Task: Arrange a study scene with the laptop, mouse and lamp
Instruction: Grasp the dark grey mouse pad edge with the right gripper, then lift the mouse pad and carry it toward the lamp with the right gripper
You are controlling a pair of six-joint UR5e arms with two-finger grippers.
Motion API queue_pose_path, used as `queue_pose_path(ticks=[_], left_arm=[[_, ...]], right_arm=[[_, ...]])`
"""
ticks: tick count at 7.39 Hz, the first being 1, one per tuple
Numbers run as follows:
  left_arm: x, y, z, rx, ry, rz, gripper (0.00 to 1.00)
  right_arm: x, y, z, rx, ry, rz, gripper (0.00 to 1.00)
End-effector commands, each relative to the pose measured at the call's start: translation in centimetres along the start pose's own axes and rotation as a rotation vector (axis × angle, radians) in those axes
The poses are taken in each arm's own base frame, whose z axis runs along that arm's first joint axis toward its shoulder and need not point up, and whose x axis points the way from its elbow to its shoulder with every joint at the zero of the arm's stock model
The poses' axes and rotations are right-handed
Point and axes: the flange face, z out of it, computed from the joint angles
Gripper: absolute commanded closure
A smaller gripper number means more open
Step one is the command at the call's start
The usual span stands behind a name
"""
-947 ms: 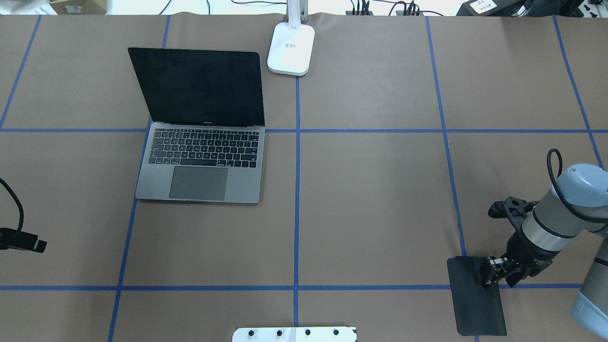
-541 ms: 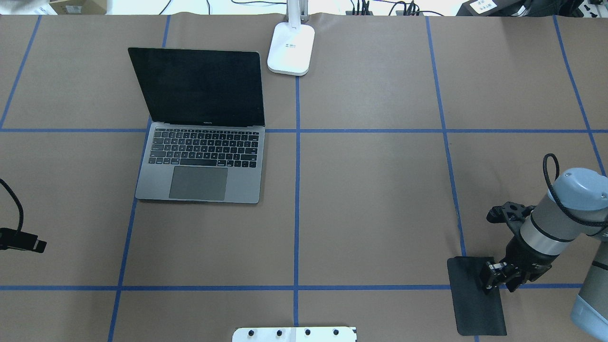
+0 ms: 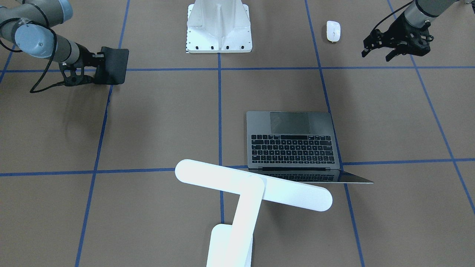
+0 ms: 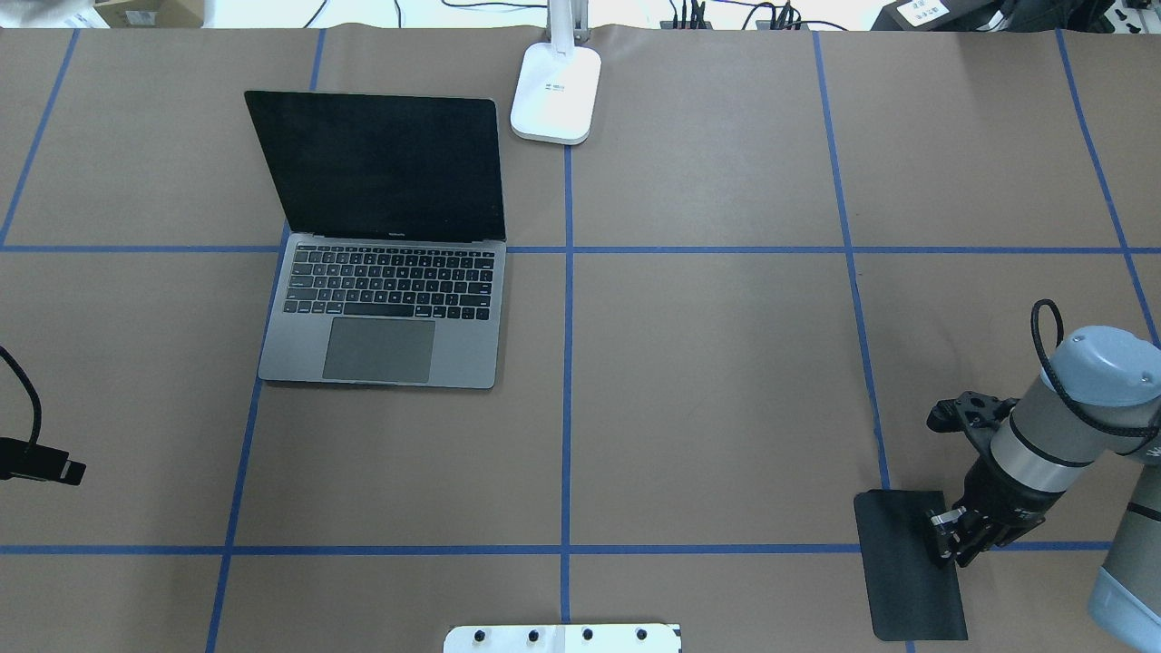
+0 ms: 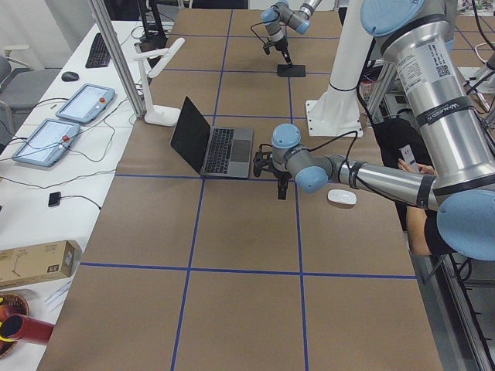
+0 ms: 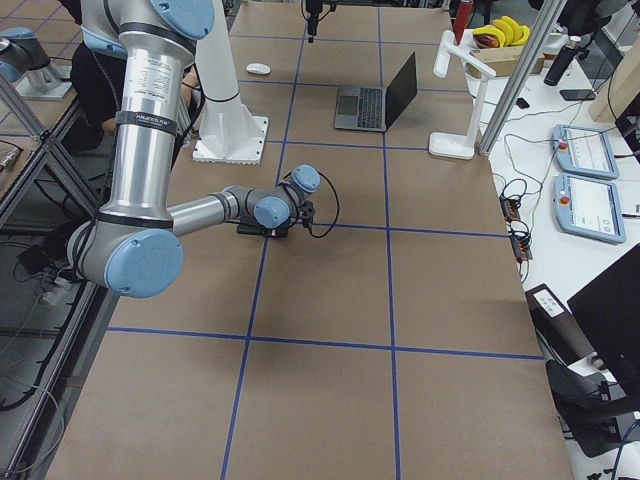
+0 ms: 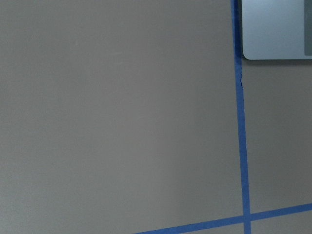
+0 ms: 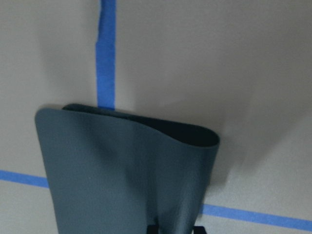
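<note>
The open dark-grey laptop (image 4: pixel 381 308) sits at the left-middle of the table, also in the front view (image 3: pixel 293 144); its corner shows in the left wrist view (image 7: pixel 275 29). The white lamp's base (image 4: pixel 556 91) stands at the far edge, right of the laptop, with its bar head (image 3: pixel 252 185) over the laptop's screen edge. The white mouse (image 3: pixel 333 31) lies near the robot's base, out of the overhead view. My left gripper (image 3: pixel 376 55) hangs open and empty beside the mouse. My right gripper (image 4: pixel 952 544) is closing on the edge of the black mouse pad (image 4: pixel 907 567), which curls up (image 8: pixel 126 170).
The white ribbed pedestal (image 3: pixel 219 26) stands at the table's near-middle edge, between the mouse and the mouse pad. Blue tape lines (image 4: pixel 567 363) cross the brown table. Operator desks with tablets (image 6: pixel 585 150) lie beyond the far edge.
My right wrist has moved a little toward the robot along the mouse pad's edge, and its fingers have drawn together on it. Laptop, lamp and left arm have not moved.
</note>
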Motion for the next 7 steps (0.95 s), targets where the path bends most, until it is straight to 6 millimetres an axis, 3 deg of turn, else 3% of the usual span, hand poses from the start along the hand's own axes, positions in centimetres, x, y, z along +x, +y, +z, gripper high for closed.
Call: queue_pose_path(ticks=[1,5,7], left_arm=[[0.0,0.0,0.0,0.0,0.0,0.0,0.0],[-0.1,0.0,0.0,0.002,0.001,0.0,0.0],[-0.1,0.0,0.0,0.0,-0.001,-0.005,0.0]], right_arm=[[0.0,-0.1,-1.0,0.005,-0.021,0.007,0.82],[-0.8,0.0,-3.7,0.065,-0.044,-0.005,0.92],[-1.6,0.3,-6.5,0.115,-0.073,-0.018,0.93]])
